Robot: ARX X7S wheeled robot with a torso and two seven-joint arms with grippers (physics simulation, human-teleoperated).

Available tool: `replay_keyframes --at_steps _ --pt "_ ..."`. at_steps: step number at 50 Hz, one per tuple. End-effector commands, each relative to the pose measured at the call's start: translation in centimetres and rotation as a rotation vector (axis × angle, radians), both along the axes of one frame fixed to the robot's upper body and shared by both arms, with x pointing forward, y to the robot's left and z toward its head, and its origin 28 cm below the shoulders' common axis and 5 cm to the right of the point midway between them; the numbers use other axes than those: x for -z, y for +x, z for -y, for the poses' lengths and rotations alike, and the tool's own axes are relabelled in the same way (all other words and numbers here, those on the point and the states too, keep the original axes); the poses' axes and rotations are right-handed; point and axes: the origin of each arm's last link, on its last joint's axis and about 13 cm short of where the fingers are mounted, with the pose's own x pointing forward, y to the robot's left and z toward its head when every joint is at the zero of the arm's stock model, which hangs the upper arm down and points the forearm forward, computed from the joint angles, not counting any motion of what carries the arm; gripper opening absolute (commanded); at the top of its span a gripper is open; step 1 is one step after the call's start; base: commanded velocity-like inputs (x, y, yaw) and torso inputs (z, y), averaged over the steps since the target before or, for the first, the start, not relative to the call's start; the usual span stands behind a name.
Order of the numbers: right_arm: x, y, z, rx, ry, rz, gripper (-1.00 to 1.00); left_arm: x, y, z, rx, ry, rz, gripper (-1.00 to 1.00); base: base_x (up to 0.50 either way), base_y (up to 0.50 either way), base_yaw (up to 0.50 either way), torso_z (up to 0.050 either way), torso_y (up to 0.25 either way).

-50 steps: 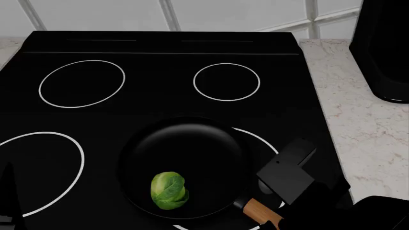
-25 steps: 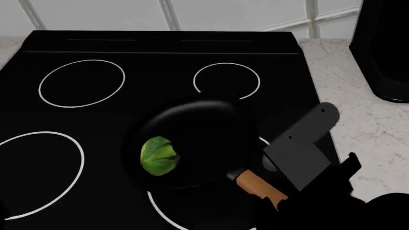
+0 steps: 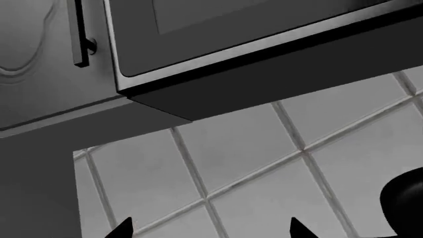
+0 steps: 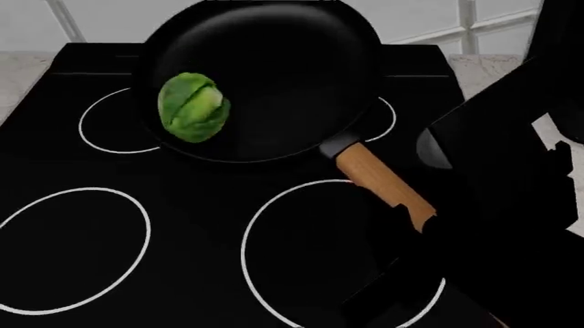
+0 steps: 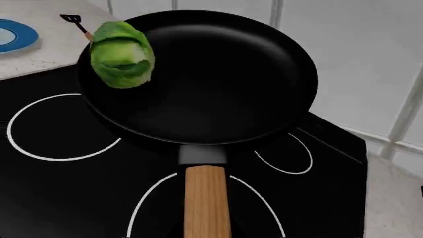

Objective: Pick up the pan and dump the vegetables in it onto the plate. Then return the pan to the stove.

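Observation:
The black pan (image 4: 260,78) with its wooden handle (image 4: 383,181) hangs in the air above the black stove (image 4: 182,225), over the far burners. The green Brussels sprout (image 4: 193,107) lies at the pan's left side. My right gripper (image 4: 429,222) is shut on the handle's end. In the right wrist view the pan (image 5: 211,79), sprout (image 5: 121,54) and handle (image 5: 206,198) fill the frame, and the blue-rimmed plate (image 5: 15,35) lies on the counter beyond the stove. My left gripper (image 3: 210,230) is open and empty, facing the tiled wall.
A small black spatula (image 5: 76,22) lies on the counter near the plate. The left wrist view shows wall tiles (image 3: 264,168), an overhead appliance (image 3: 251,49) and a cabinet handle (image 3: 80,34). A dark appliance (image 4: 561,55) stands at the stove's right.
The pan has risen off the near right burner and moved up and toward the far left. The sprout has rolled from the pan's near side to its left side.

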Motion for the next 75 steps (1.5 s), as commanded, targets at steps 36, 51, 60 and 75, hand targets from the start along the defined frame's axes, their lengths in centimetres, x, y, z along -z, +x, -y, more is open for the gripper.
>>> replay_keyframes --at_steps 36,51,60,75 --pt "-2.8 -0.7 -0.8 -0.027 0.075 0.112 -1.0 -0.7 -0.6 -0.5 -0.023 0.018 0.028 1.0 0.02 0.5 0.0 0.001 0.002" --pt "-2.9 -0.5 -0.7 -0.018 0.076 0.12 -1.0 -0.4 -0.7 -0.4 -0.017 0.02 0.024 1.0 0.05 0.5 0.0 0.001 0.003" --pt "-2.8 -0.4 -0.8 -0.018 0.075 0.119 -1.0 -0.4 -0.8 -0.5 -0.018 0.018 0.024 1.0 0.08 0.5 0.0 0.001 0.002" --pt "-2.0 0.6 -0.4 0.061 0.105 0.112 -1.0 -0.2 -0.8 -0.5 -0.018 0.011 0.023 1.0 0.06 0.33 0.0 0.001 0.003"
